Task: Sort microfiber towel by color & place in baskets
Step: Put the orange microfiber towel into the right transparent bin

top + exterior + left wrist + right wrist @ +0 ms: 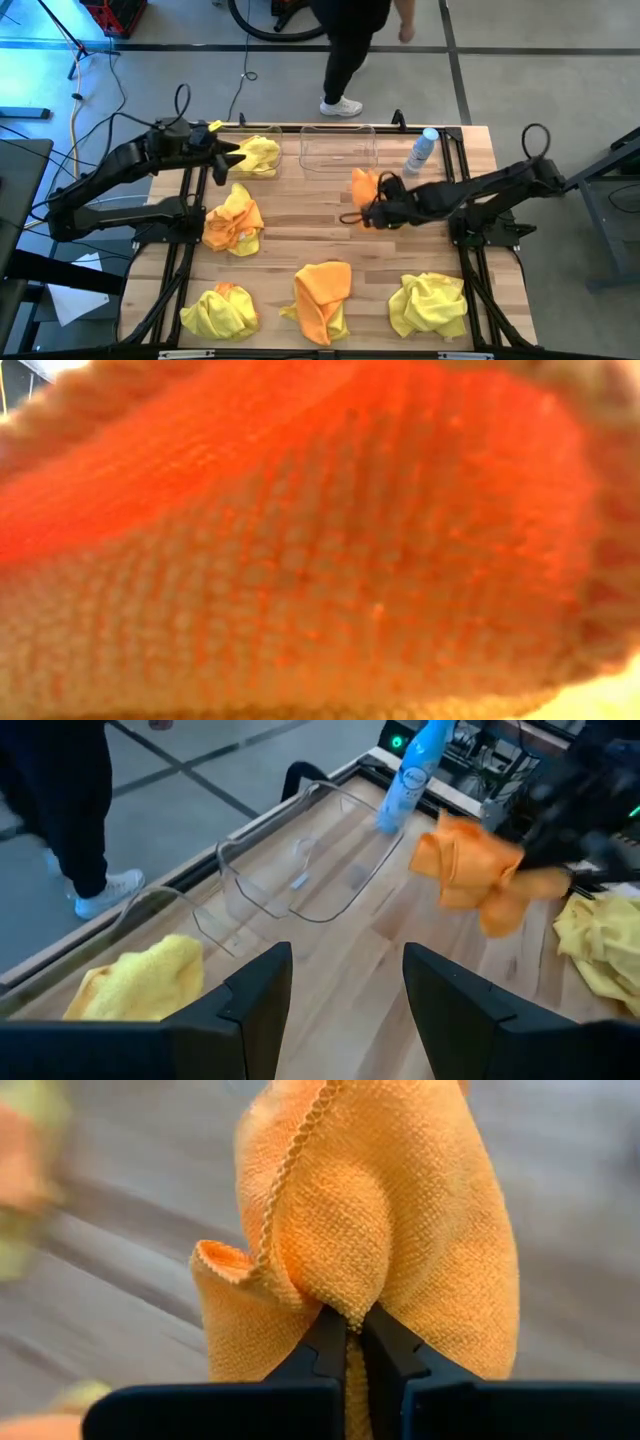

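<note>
My right gripper point(372, 207) is shut on an orange towel point(363, 186) just near of the empty clear basket point(338, 148); the left wrist view shows that towel point(470, 865) bunched in the air. My left gripper point(226, 158) is open beside the left basket point(272, 140), which holds a yellow towel point(258, 155). The same yellow towel point(140, 980) lies ahead of the open left gripper point(345, 990). Another orange towel point(320, 540) fills the low view. My right gripper pinches a fold point(345, 1305) of the orange towel between its two fingertips point(325, 1340), several layers thick. The towel bunches up beyond the fingers with a stitched edge point(290, 1170) showing. In the left wrist view it hangs off the table.
On the table lie a yellow and orange pile point(233, 222), a yellow towel with orange point(220, 310), an orange towel point(322, 295) and a yellow towel point(430, 305). A pale bottle with a blue top point(422, 150) stands right of the empty basket. A person point(350, 50) stands beyond the far edge.
</note>
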`<state>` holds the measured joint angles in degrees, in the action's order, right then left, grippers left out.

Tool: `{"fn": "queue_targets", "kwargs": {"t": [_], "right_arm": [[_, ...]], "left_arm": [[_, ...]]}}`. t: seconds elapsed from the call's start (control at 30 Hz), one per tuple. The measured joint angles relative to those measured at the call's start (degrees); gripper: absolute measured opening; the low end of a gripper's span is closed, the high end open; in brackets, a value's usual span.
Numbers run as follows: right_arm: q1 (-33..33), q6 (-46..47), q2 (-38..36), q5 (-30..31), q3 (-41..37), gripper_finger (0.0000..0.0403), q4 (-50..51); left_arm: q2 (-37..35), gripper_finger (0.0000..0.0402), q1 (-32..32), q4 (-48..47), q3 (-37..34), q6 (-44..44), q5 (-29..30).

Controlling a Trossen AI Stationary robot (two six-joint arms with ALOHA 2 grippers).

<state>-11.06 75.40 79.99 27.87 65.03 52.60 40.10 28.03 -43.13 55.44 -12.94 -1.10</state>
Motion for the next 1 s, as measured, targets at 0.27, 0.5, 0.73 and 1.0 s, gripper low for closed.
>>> {"fn": "queue_targets", "kwargs": {"t": [0.27, 0.5, 0.73, 1.0], "right_arm": [[10.76, -20.84, -0.05, 5.46, 13.32, 0.0001, -2.54], [23.98, -32.77, 7.51, -7.11, 16.93, 0.0001, -5.62], [32.24, -35.94, 22.33, -18.97, 26.5, 0.0, 1.58], [36.7, -38.09, 39.14, -19.66, 39.99, 0.0, 12.45]], "left_arm": [[-0.18, 0.0181, 0.07, -1.07, 0.0, 6.34, 0.0], [-0.16, 0.0181, 0.07, -1.27, 0.0, 10.29, 0.0], [-0.16, 0.0181, 0.07, -2.77, 0.0, 10.65, 0.04], [-0.16, 0.0181, 0.07, -3.61, 0.0, 10.64, 0.19]]}}
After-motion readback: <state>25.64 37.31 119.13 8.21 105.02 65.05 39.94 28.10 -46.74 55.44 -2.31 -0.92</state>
